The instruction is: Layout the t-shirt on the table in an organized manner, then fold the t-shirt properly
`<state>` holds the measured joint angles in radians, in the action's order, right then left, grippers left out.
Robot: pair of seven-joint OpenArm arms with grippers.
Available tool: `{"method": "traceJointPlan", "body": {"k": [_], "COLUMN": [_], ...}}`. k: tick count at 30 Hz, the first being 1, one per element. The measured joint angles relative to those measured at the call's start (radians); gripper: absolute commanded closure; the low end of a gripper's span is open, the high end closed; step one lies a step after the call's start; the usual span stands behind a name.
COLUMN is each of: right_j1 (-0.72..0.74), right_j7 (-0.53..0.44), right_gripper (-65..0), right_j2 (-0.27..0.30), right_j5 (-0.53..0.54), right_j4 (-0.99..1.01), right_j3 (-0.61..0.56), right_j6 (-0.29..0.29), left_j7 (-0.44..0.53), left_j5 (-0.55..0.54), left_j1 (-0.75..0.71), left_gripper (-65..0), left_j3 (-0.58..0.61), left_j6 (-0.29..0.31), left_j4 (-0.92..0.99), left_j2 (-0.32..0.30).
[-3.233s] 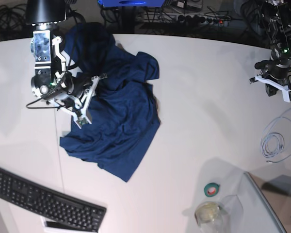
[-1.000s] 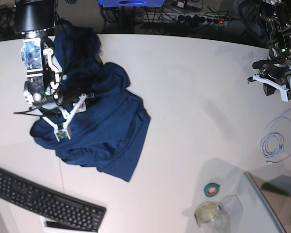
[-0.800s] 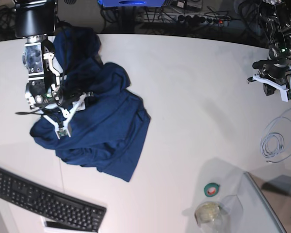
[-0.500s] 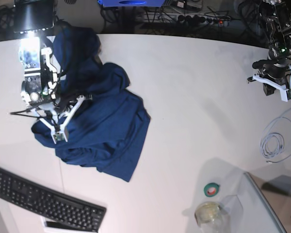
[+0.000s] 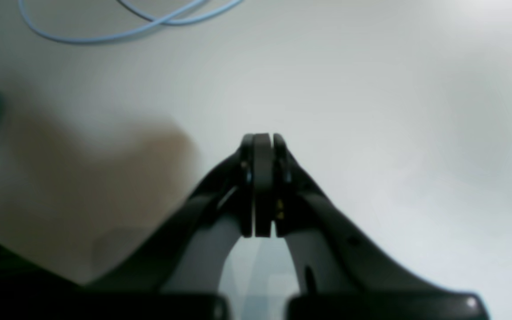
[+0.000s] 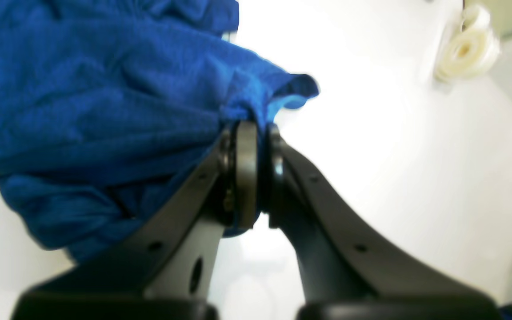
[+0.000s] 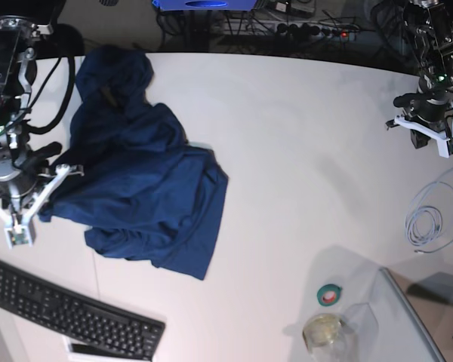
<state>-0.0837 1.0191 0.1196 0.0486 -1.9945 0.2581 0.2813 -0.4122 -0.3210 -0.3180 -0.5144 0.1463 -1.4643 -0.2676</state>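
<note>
The navy t-shirt [image 7: 140, 185] lies crumpled on the left part of the white table [image 7: 309, 151], one end reaching the far edge. At its left corner my right gripper [image 7: 44, 205] is shut on a bunched fold of the fabric. The right wrist view shows blue cloth [image 6: 82, 89] pinched between the closed fingertips of that gripper [image 6: 256, 129], well above the tabletop. Far from the shirt, near the table's right edge, my left gripper [image 7: 430, 137] hangs over bare table. In the left wrist view it [image 5: 263, 142] is shut and holds nothing.
A black keyboard [image 7: 68, 317] lies at the front left, close under the shirt. At the front right are a green tape roll [image 7: 331, 294], a glass jar [image 7: 325, 330] and a clear sheet [image 7: 415, 317]. A coiled light cable [image 7: 426, 222] lies by the right edge.
My right gripper has shut on the shirt's left edge. It has moved left and toward the front, dragging that corner outward. The left arm has not moved.
</note>
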Motion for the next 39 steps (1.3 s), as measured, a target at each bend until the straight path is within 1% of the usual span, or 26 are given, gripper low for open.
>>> {"method": "traceJointPlan", "body": {"k": [4, 5, 6, 7, 11, 13, 15, 16, 18, 20, 23, 25, 27, 28, 29, 31, 32, 33, 34, 36, 38, 39], "right_j1": [0.071, 0.077, 0.081, 0.087, 0.111, 0.126, 0.157, 0.170, 0.171, 0.160, 0.155, 0.159, 0.171, 0.175, 0.180, 0.193, 0.195, 0.197, 0.199, 0.199, 0.197, 0.197], "right_j7": [-0.005, -0.003, 0.008, 0.010, 0.006, -0.005, -0.019, -0.035, -0.079, -0.081, -0.093, -0.112, -0.127, -0.158, -0.183, -0.202, -0.213, -0.216, -0.214, -0.205, -0.208, -0.208], "right_gripper": [-0.2, -0.2, -0.2, -0.2, -0.3, -0.5, -0.5, -0.5, -0.3, -0.2, -0.3, -0.5, -0.6, -0.8, -0.9, -1.1, -2.7, -5.9, -11.4, -24.0, -34.8, -37.4], "right_j2": [0.014, 0.021, 0.035, 0.048, 0.063, 0.080, 0.079, 0.079, 0.073, 0.064, 0.068, 0.065, 0.063, 0.066, 0.068, 0.068, 0.074, 0.079, 0.082, 0.073, 0.062, 0.056], "right_j5": [-0.013, -0.013, -0.006, 0.000, -0.008, -0.008, -0.017, -0.011, -0.004, -0.016, -0.018, 0.000, -0.007, -0.005, 0.002, -0.007, -0.018, -0.023, -0.025, -0.019, -0.014, -0.010], "right_j4": [-0.002, -0.002, -0.002, -0.001, 0.000, 0.042, 0.148, 0.209, 0.300, 0.317, 0.291, 0.289, 0.314, 0.337, 0.369, 0.443, 0.485, 0.530, 0.574, 0.622, 0.621, 0.612], "right_j3": [0.153, 0.175, 0.191, 0.213, 0.293, 0.301, 0.303, 0.303, 0.299, 0.298, 0.265, 0.260, 0.267, 0.276, 0.298, 0.352, 0.375, 0.382, 0.385, 0.383, 0.378, 0.378], "right_j6": [0.009, 0.019, 0.049, 0.064, 0.069, 0.072, 0.078, 0.079, 0.080, 0.079, 0.079, 0.078, 0.078, 0.077, 0.058, -0.016, -0.055, -0.080, -0.098, -0.113, -0.114, -0.114], "left_j7": [-0.001, 0.000, 0.000, 0.000, 0.000, 0.000, 0.000, 0.001, 0.000, 0.001, 0.000, 0.000, 0.000, 0.001, 0.001, 0.000, 0.000, 0.000, 0.003, 0.004, 0.004, 0.004], "left_j5": [-0.001, 0.000, 0.000, 0.000, 0.000, 0.000, 0.000, 0.000, 0.000, -0.001, 0.000, 0.002, 0.000, -0.001, -0.001, -0.005, -0.004, -0.003, -0.001, 0.000, -0.001, -0.001], "left_j1": [0.004, 0.005, 0.005, 0.005, 0.005, 0.005, 0.005, 0.005, 0.006, 0.008, 0.007, 0.008, 0.008, 0.008, 0.008, 0.007, 0.008, 0.008, 0.008, 0.006, 0.002, 0.002], "left_gripper": [0.0, 0.0, 0.0, 0.0, 0.0, 0.0, 0.0, 0.0, 0.0, 0.0, 0.0, 0.0, 0.0, 0.0, 0.0, 0.0, 0.0, 0.0, 0.0, 0.0, 0.0, 0.0], "left_j3": [0.001, 0.001, 0.001, 0.001, 0.001, 0.001, 0.001, 0.017, 0.061, 0.092, 0.111, 0.145, 0.175, 0.184, 0.192, 0.192, 0.190, 0.186, 0.180, 0.178, 0.178, 0.178], "left_j6": [0.003, 0.003, 0.000, 0.000, 0.000, 0.001, 0.000, -0.010, -0.010, 0.009, 0.007, -0.012, -0.003, 0.003, 0.002, 0.004, 0.003, 0.000, -0.002, -0.004, 0.005, 0.003], "left_j4": [0.000, 0.000, 0.000, 0.000, 0.000, 0.000, 0.000, 0.000, 0.000, 0.000, -0.002, -0.002, -0.002, -0.002, -0.005, -0.010, -0.010, -0.010, -0.010, -0.010, -0.010, -0.010], "left_j2": [0.008, 0.007, 0.006, 0.007, 0.011, 0.012, 0.012, 0.010, 0.006, 0.011, 0.012, 0.007, 0.005, 0.009, 0.012, 0.015, 0.013, 0.010, 0.009, 0.010, 0.010, 0.010]}}
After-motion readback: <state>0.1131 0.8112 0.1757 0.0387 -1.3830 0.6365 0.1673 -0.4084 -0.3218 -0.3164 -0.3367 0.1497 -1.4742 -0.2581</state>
